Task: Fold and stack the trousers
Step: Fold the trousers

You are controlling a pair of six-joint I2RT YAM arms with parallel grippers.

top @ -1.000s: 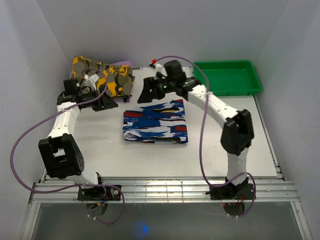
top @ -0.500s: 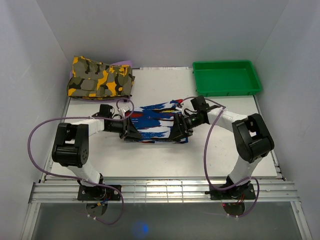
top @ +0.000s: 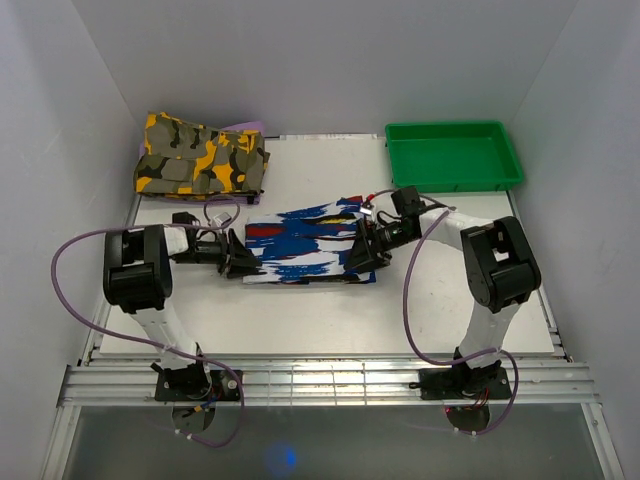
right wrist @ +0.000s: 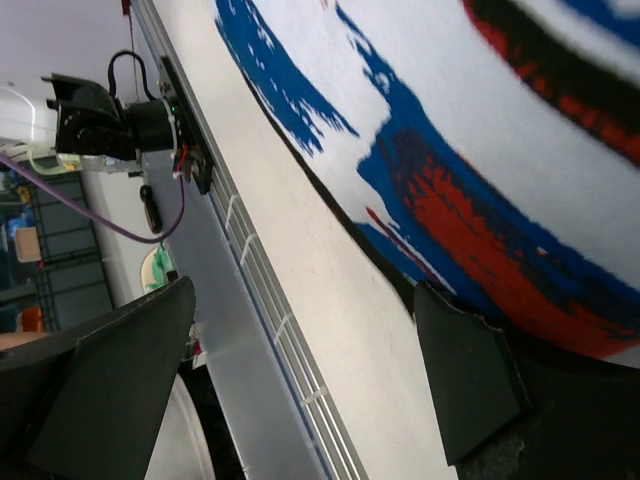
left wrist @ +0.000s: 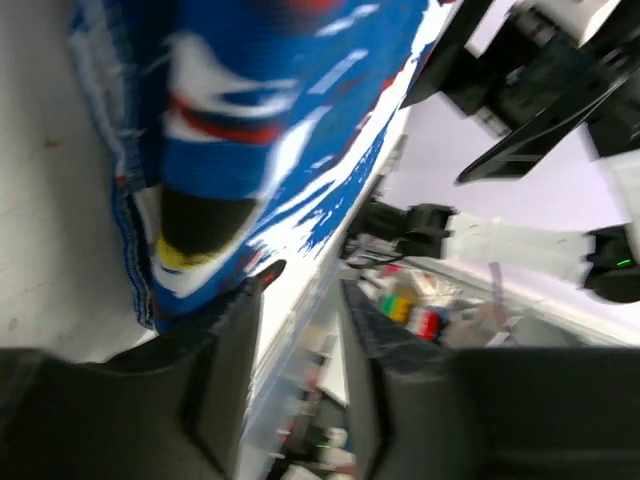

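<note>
One trousers point(top: 310, 246), one camouflage garment point(top: 200, 160), one tray point(top: 452, 128).

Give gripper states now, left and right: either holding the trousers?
Left gripper: open, nothing between its fingers, tips at the edge of the trousers.
Right gripper: open, empty, beside the trousers.

Overhead view; two wrist close-ups of trousers point(top: 310, 245)
</note>
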